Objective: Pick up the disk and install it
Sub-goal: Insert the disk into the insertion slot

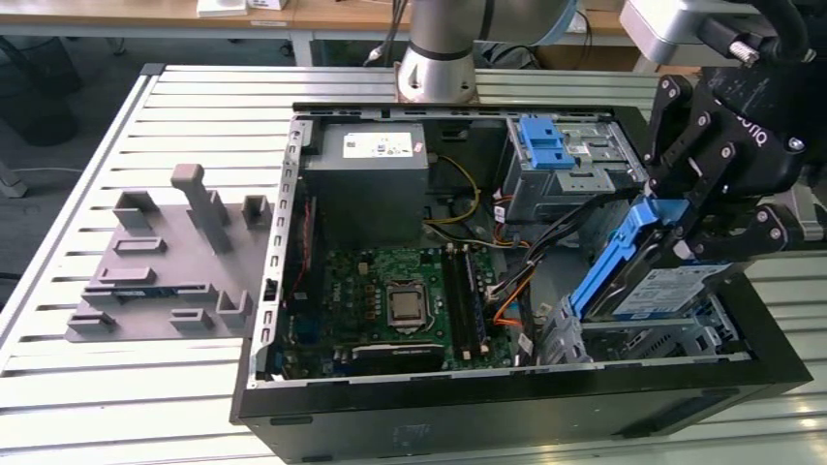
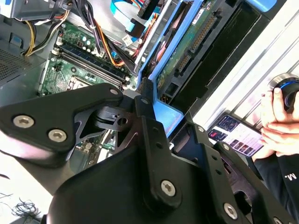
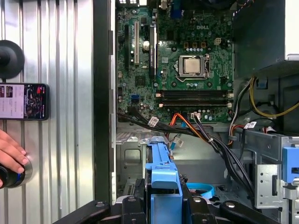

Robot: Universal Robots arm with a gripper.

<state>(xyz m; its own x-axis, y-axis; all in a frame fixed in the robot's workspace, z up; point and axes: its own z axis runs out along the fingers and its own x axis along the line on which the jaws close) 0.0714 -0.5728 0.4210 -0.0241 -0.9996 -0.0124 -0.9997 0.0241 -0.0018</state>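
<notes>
The disk (image 1: 650,281), a silver drive with a white-and-blue label in a blue caddy, hangs steeply tilted over the metal drive bay (image 1: 653,341) at the case's corner on the exterior view's right. My gripper (image 1: 688,235) is shut on its upper end. In the first wrist view the blue caddy (image 3: 161,173) sticks out between the black fingers (image 3: 132,205), above the grey bay floor. The second wrist view shows the disk's green circuit underside (image 2: 186,52) and one finger (image 2: 145,95) pressed against the caddy's edge (image 2: 164,116). The disk's lower end is close to the bay; whether it touches cannot be told.
The open black computer case (image 1: 517,402) lies on a slatted metal table. Inside it are a motherboard (image 1: 401,291), a grey power supply (image 1: 367,165), a blue latch bracket (image 1: 548,143) and loose cables (image 3: 219,144) beside the bay. A grey fixture (image 1: 168,262) lies outside. A phone (image 3: 23,101) and a person's hand (image 3: 9,156) rest near the case.
</notes>
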